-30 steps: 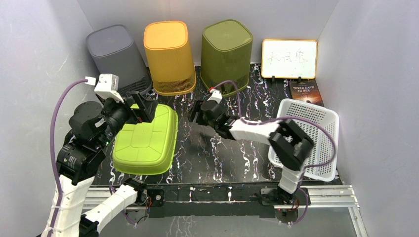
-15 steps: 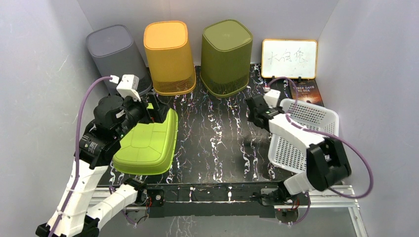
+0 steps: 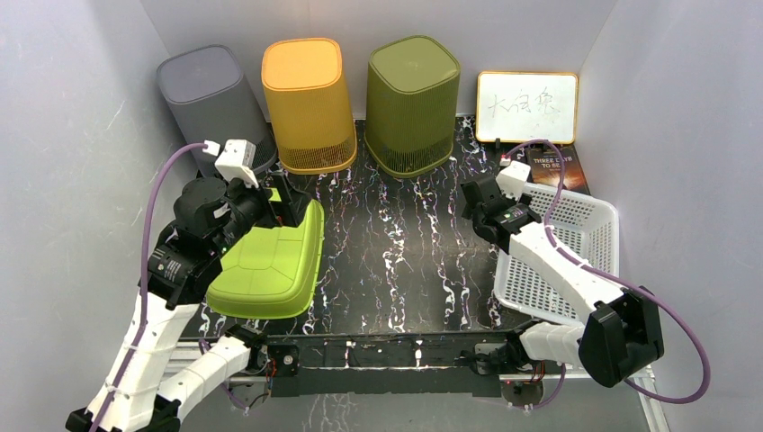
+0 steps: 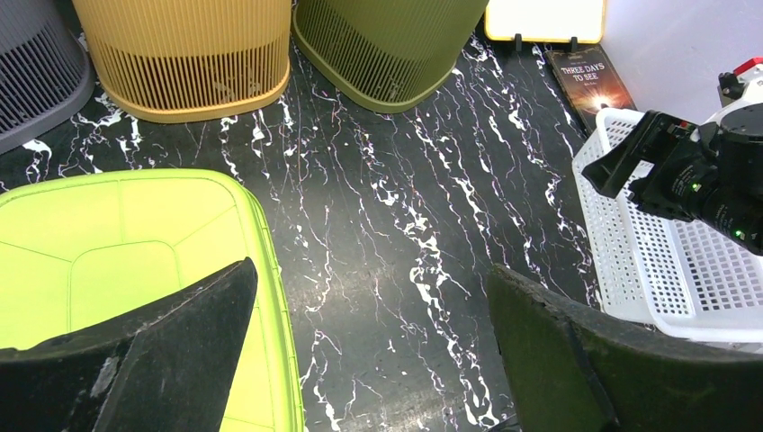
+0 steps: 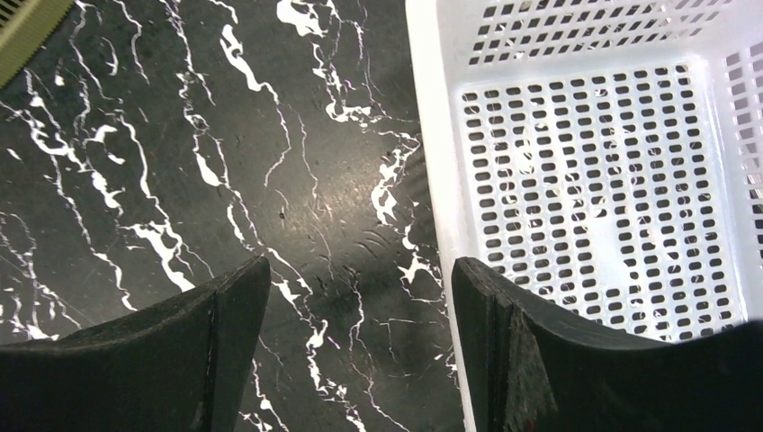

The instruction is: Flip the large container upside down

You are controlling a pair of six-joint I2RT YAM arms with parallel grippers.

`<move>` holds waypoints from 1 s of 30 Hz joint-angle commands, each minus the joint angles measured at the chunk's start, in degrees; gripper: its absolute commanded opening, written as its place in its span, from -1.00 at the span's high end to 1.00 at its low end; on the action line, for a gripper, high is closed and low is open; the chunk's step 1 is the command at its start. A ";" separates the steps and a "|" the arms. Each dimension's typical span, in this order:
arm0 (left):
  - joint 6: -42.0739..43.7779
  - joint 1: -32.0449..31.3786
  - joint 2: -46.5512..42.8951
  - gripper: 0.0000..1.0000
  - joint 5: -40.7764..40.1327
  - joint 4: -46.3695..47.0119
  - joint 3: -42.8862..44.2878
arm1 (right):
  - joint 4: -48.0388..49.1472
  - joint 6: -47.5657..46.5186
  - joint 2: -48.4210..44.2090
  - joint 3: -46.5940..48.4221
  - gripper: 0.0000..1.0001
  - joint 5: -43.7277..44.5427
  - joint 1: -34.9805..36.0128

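The large lime-green container (image 3: 270,265) lies bottom-up at the left of the black marble table, also seen in the left wrist view (image 4: 108,252). My left gripper (image 3: 282,200) (image 4: 369,274) hovers open at its far right edge. One finger is over the container's base and the other over bare table, with nothing held. My right gripper (image 3: 472,209) (image 5: 360,270) is open at the right of the table. It hangs over the left rim of an upright white perforated basket (image 3: 598,236) (image 5: 432,135), holding nothing.
Three upturned bins stand along the back: grey (image 3: 211,103), orange (image 3: 306,99), olive (image 3: 412,99). A whiteboard (image 3: 526,106) leans at the back right with a dark book (image 3: 558,166) before it. Walls close in on both sides.
My right arm swung from beside the lime-green container across to the white basket's left rim. My left arm moved down slightly, and the container settled flatter on the table.
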 commanded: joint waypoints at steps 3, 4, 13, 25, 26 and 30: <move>-0.48 -0.19 -1.97 -0.97 0.55 0.60 -1.39 | -0.36 0.71 -2.72 -2.92 -0.43 2.15 -1.25; -0.60 -0.19 -2.25 -0.97 0.56 0.51 -1.64 | -0.23 0.67 -2.91 -3.48 -0.42 2.46 -1.47; -1.24 -0.19 -3.40 -0.97 0.42 0.12 -3.32 | 0.51 0.25 -4.77 -6.53 -0.38 2.00 -2.68; -1.71 -0.19 -5.30 -0.97 -0.49 -1.23 -4.60 | 5.14 0.29 -3.09 -9.98 0.07 0.30 -4.00; -1.78 -0.19 -5.39 -0.97 -0.51 -1.31 -4.77 | 5.35 0.01 -3.05 -10.16 0.14 0.25 -4.09; -2.14 -0.19 -5.95 -0.97 -0.43 -1.15 -5.60 | 6.49 -1.11 -2.32 -11.34 0.15 0.11 -4.89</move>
